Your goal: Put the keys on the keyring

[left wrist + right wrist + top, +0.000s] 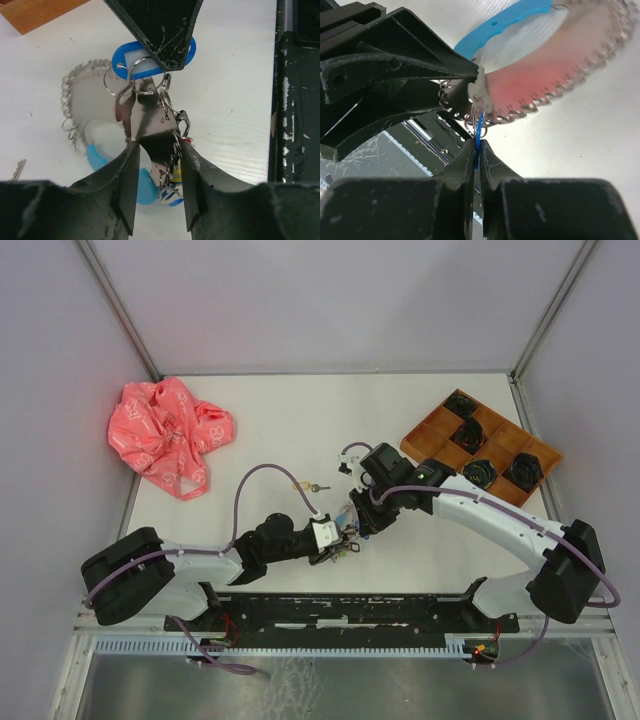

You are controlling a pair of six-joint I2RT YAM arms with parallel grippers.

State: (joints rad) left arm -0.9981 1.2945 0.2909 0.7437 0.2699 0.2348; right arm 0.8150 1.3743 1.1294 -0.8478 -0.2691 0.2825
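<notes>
Left wrist view shows the keys packed in a bunch between the two fingers of the left pincer. That pincer is closed partway, as far as the bunch lets it, and one flat silver key sticks out just past its tips. The keys hang from a small keyring a little farther out from those tips. A blue tag hangs on the same ring. The right pincer is squeezed almost fully closed on the thin edge of that tag, so the tag sits right between its tips. A big ring of little loops hangs in the air just past the tips of both pincers. One loose key lies on the table near the left pincer, off to its left and not touching it. A pink bag is well apart from both pincers. A wooden tray with black things in it is well apart too, on the right pincer's side.
</notes>
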